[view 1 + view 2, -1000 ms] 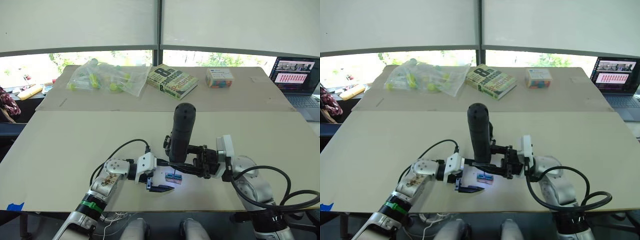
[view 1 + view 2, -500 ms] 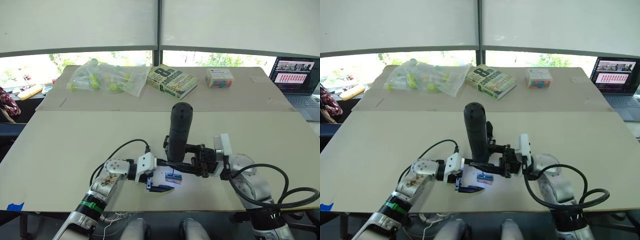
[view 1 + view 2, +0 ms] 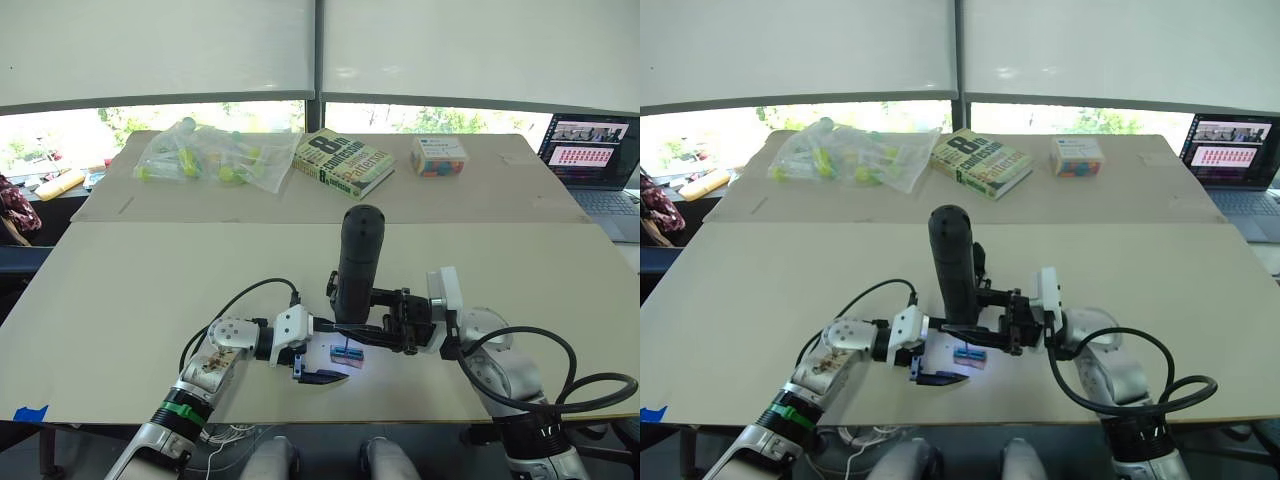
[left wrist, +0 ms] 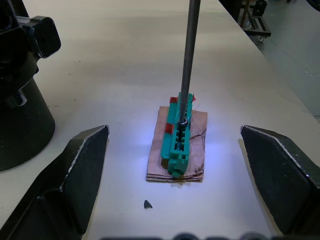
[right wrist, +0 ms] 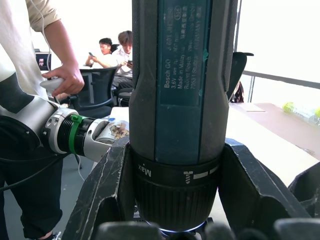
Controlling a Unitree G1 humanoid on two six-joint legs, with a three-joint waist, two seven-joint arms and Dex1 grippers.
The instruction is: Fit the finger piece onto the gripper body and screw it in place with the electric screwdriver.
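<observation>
left arm: silver-grey links, a green band above a black ring at the forearm, looping black cable
left end effector (image 3: 318, 352): white housing, two long black wedge fingers (image 4: 80, 175)
right arm: rounded silver-grey shells, thick black cable
right end effector (image 3: 385, 333): white block, black fingers (image 5: 112, 200)

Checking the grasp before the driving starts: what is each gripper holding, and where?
The right gripper holds the electric screwdriver upright, jaws around its lower collar. The left gripper is open, holding nothing.
</observation>
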